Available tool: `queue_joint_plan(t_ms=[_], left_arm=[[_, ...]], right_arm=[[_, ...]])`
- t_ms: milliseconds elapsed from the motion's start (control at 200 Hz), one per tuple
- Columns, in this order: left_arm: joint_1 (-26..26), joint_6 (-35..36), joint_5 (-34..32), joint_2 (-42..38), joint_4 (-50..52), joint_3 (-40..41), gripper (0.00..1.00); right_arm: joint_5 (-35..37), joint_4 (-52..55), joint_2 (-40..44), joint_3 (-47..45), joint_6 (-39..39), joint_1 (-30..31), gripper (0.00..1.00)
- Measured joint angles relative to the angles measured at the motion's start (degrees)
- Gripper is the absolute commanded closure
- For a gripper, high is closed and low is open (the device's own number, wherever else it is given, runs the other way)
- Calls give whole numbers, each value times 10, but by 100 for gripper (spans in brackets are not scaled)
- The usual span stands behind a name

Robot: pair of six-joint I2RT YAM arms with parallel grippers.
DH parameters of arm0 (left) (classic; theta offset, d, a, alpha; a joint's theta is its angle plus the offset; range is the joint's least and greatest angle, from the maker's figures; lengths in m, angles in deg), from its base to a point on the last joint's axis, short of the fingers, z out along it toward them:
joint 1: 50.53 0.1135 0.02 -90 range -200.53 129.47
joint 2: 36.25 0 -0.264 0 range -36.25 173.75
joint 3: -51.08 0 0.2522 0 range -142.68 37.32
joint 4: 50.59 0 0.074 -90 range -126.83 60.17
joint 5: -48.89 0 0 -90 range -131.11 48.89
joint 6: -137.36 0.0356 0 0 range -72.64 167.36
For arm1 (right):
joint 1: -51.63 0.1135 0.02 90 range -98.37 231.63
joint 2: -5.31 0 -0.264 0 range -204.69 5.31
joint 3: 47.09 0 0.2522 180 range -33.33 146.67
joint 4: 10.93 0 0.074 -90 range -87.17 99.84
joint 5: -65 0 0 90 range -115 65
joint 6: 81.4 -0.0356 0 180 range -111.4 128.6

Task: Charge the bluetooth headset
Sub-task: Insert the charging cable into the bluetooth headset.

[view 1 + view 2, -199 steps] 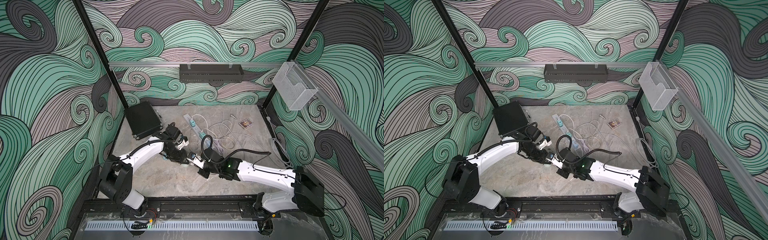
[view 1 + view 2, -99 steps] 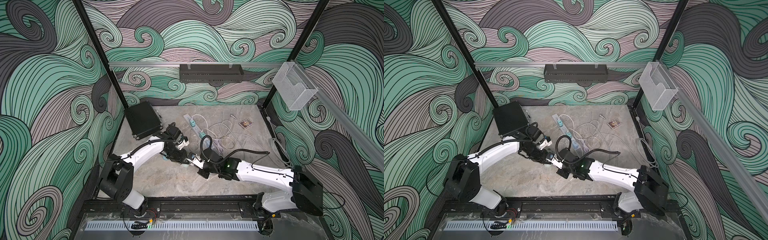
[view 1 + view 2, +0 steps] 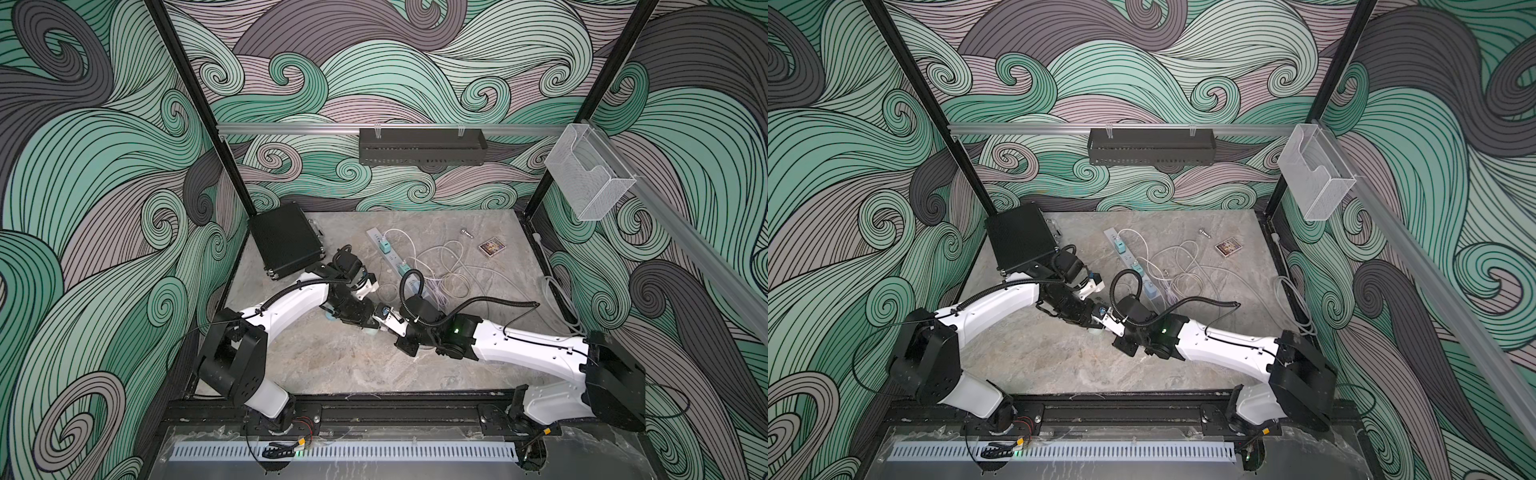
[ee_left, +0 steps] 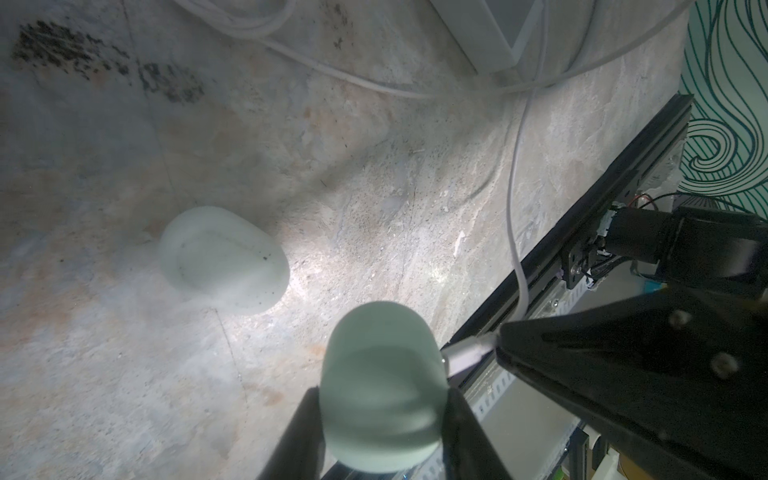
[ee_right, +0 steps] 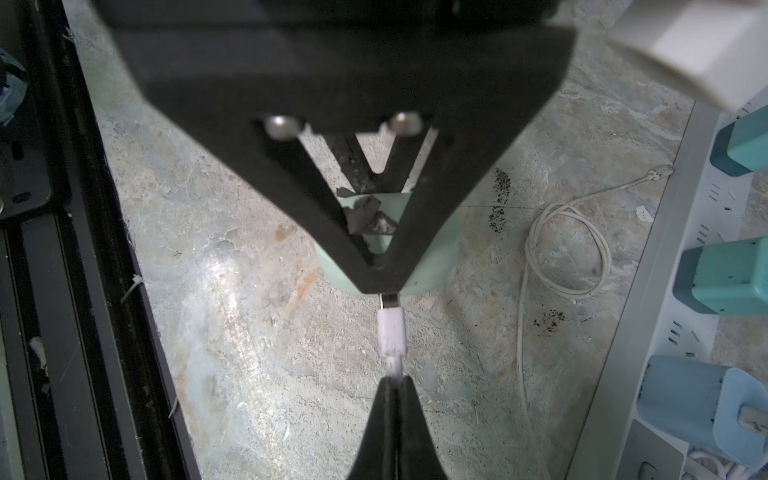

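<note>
The plugging-in step is in hand. The left gripper [image 4: 381, 395] is clamped on the pale mint-green rounded earbud charging case [image 4: 380, 353], which it holds near the middle of the grey marbled counter [image 3: 332, 365], well clear of it. The right gripper [image 5: 392, 384], pinched together, grips the white charging-cable plug [image 5: 390, 328] by its tail. The plug's long axis lies along the line between the two grippers, with its metal tip pointing into the case's side. Whether it is seated cannot be told. The case's long axis runs along the left gripper, domed end outward. The next move likely calls for a straight, untilted push with the case braced.
</note>
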Motion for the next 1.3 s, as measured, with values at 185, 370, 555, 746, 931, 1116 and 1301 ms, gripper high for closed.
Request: queue_joint_plan(t_ms=[185,370,555,746,931,1116,1301], left_arm=[[-3,2,-3,0,0,0,87],[-11,3,9,0,0,0,87],[-11,2,9,0,0,0,87],[-11,2,9,0,0,0,87],[-11,-1,1,3,0,-3,87],[-11,-2,0,8,0,-14,87],[-11,-2,0,8,0,-15,87]], right_arm=[[-4,-3,-2,18,-15,3,100],[-9,-24,-21,32,-28,9,100],[-10,-21,-25,31,-37,9,100],[-13,-19,7,24,-47,4,75],[-27,-15,45,9,-49,-1,65],[-38,4,52,-23,-47,-3,63],[-41,20,50,-26,-43,-4,62]])
